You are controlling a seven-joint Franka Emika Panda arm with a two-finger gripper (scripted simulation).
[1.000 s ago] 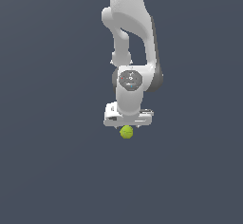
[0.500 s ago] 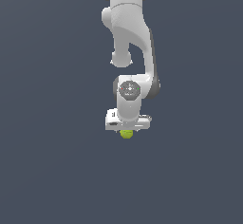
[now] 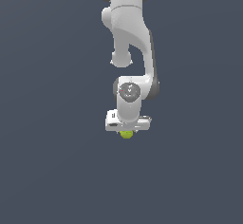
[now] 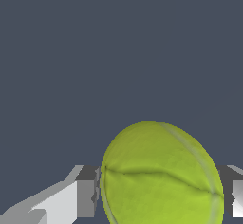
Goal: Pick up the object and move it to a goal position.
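in the wrist view, reading left to right, a pale grey finger (image 4: 64,201) with a dark pad comes in from about eight o'clock, then the yellow-green ball (image 4: 161,175) fills the lower middle, its faint seam line running across its face, and at about four o'clock the second finger shows as a dark block with a light edge at the frame's border. the ball sits between the two fingers; the near finger's pad is right against the ball's side, and the far pad is at the ball's other edge, so the jaws look pressed on the ball, though the contact on the far side is partly cut off by the frame. behind everything is a flat dark blue-grey ground (image 4: 118,52). in the exterior view the white arm (image 3: 130,38) hangs down from twelve o'clock, bends through a rounded joint and ends in the wrist and the gripper (image 3: 126,132) just below the middle of the frame. the ball (image 3: 126,134) shows as a small yellow-green spot at six o'clock from the hand's body, tucked close under it, only its lower part peeking out. the same plain dark ground (image 3: 47,171) surrounds the arm on every side; whether the ball is touching it or lifted off it cannot be told.
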